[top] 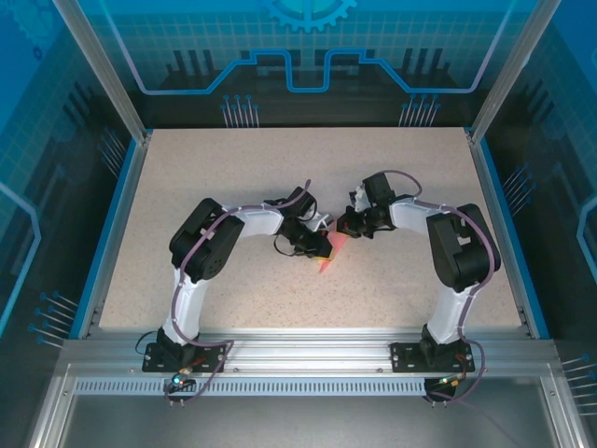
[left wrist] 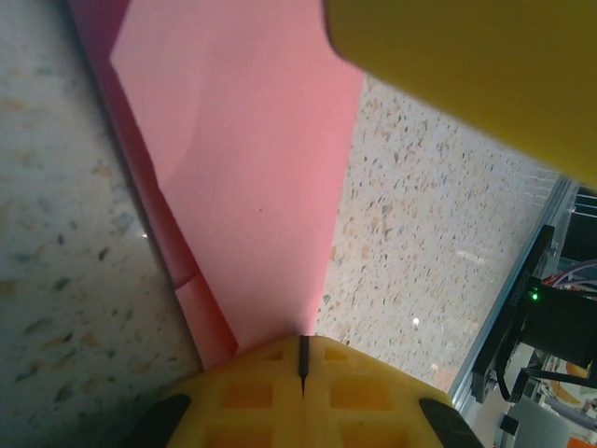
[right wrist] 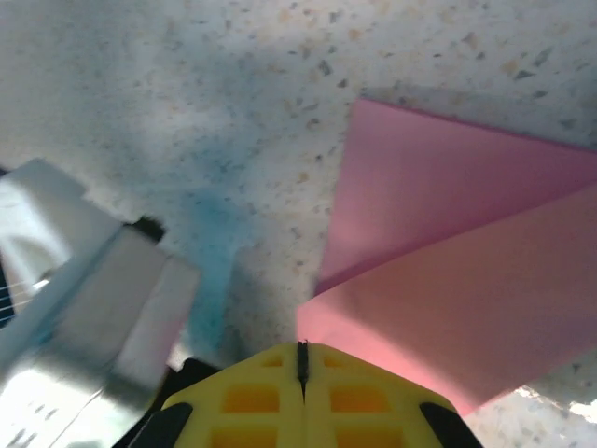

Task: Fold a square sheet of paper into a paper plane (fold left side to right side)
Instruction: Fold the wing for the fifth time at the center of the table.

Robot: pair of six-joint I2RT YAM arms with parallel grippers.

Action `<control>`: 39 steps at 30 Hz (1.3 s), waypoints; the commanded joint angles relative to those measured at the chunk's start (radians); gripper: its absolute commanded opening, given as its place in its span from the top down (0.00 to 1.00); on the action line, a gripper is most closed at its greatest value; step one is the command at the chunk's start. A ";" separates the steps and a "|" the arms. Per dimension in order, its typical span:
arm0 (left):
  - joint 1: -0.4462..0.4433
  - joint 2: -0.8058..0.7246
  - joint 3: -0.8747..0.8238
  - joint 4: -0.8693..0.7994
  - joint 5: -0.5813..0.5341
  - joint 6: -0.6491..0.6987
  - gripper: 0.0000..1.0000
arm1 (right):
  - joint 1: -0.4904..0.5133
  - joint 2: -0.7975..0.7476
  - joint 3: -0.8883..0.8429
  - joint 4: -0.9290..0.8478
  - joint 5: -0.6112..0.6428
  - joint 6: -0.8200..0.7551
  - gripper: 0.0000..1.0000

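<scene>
We see the left pincer and right pincer, both closed, on the folded sheet of paper in the middle of the table, with bare surface all round. The left wrist shows its long straight edges; the right wrist shows two overlapping layers.

Speckled beige table, blue trim L & R, metal rail along near edge. On it, approx. mid-table: one pink paper, folded w/ layers overlapping, bottom layer flat on the top.
</scene>
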 commanded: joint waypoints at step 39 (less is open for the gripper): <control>0.013 -0.005 -0.092 -0.075 -0.056 0.035 0.99 | -0.201 0.083 0.080 -0.092 0.060 -0.015 1.00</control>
